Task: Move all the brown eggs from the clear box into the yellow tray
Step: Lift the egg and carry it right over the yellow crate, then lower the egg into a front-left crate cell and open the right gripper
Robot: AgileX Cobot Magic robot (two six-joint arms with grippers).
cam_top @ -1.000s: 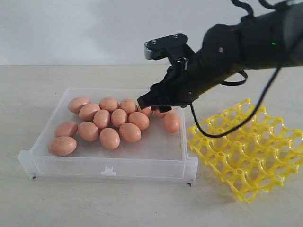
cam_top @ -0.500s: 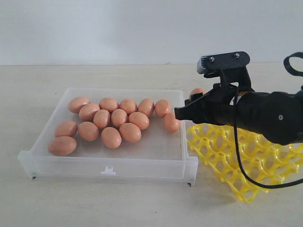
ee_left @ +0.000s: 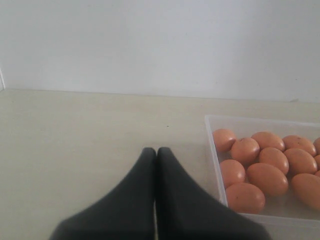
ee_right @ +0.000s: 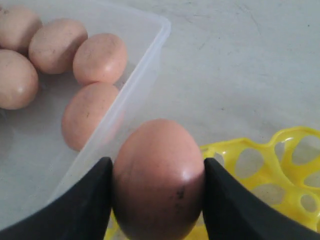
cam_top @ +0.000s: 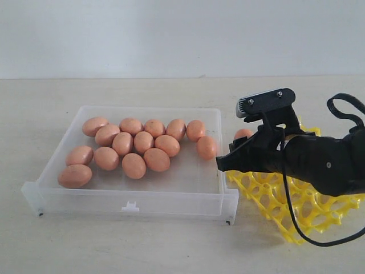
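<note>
My right gripper (ee_right: 156,172) is clenched on one brown egg (cam_top: 243,135), above the edge of the yellow tray (cam_top: 268,197) that faces the clear box (cam_top: 131,201). The risk, I think: if I release while the egg hangs over a post or the rim and not over a cup, it may roll onto the tabletop or crack. I count fifteen brown eggs (cam_top: 143,141) in the box, one in the grip, and none in the cups that show. The left gripper (ee_left: 155,152) is pressed shut on nothing, over the tabletop beside the box.
</note>
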